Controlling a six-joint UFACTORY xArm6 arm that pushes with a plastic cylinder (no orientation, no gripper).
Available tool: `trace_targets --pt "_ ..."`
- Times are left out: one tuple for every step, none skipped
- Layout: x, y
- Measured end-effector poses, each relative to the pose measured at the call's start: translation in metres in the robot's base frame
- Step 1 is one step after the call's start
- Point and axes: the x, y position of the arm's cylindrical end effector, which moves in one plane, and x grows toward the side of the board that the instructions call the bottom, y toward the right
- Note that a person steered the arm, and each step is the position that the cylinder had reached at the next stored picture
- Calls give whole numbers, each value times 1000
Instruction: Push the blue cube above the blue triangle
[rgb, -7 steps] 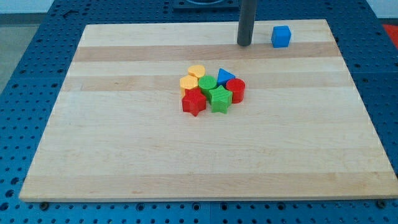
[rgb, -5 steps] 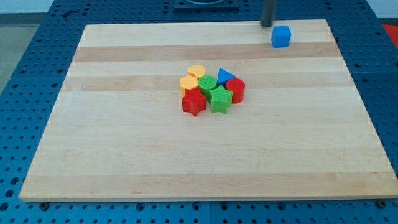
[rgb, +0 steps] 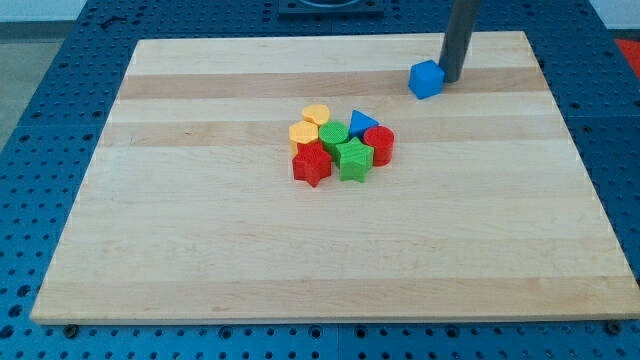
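The blue cube (rgb: 425, 79) sits near the board's top edge, right of centre, turned slightly. My tip (rgb: 452, 78) stands right against the cube's right side. The blue triangle (rgb: 362, 122) lies lower and to the left, at the top right of a tight cluster of blocks in the middle of the board. The cube is up and to the right of the triangle, with a gap between them.
The cluster holds two yellow blocks (rgb: 310, 122), a green block (rgb: 334, 133), a green star (rgb: 353, 158), a red star (rgb: 312, 164) and a red cylinder (rgb: 380, 144). The wooden board (rgb: 200, 230) lies on a blue pegboard.
My tip went from the cube's left, past its top, to its right side. The blue cube has slid left and down a little and turned.
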Motion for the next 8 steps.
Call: trace_targets --pt "8 -18" --pt "-11 -34" --pt "-12 -54" --pt "-12 -69" --pt "11 -73" --pt "17 -80" --pt "16 -99" --pt "16 -109"
